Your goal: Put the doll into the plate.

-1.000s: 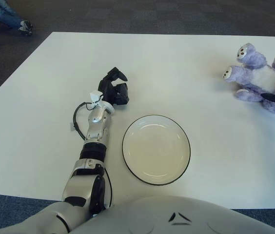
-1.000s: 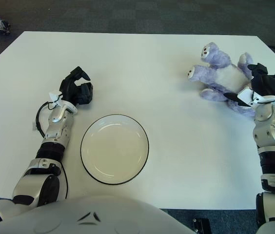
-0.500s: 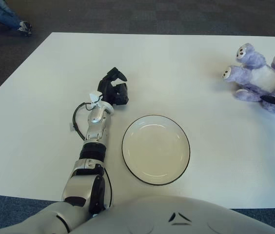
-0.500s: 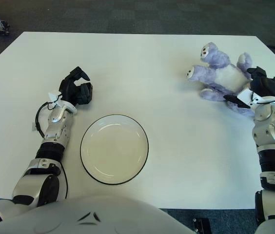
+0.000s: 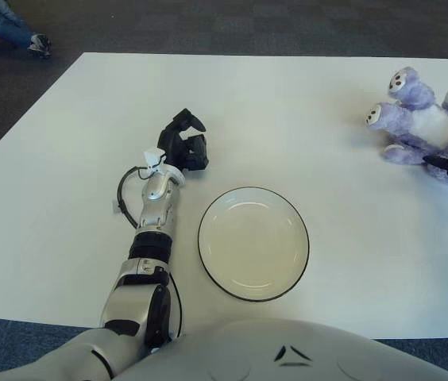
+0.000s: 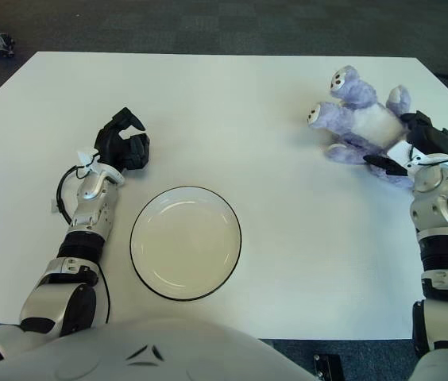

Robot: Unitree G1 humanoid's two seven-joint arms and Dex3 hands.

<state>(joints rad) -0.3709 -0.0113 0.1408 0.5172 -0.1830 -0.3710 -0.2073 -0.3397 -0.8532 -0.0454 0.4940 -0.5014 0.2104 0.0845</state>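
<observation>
Doll (image 6: 359, 115), purple and plush, lies at the table's (image 6: 272, 87) far right, well apart from the empty plate (image 6: 185, 242). The right hand (image 6: 422, 147) is at its head end, fingers still spread round it, so grasping looks imminent; next comes lifting it leftward. The left hand (image 6: 125, 143) shows curled beside the plate's upper left.

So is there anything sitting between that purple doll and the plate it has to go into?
Nothing visible. The doll lies far right with the right hand at it, and only bare table runs to the plate. The left hand shows left of the plate.
</observation>
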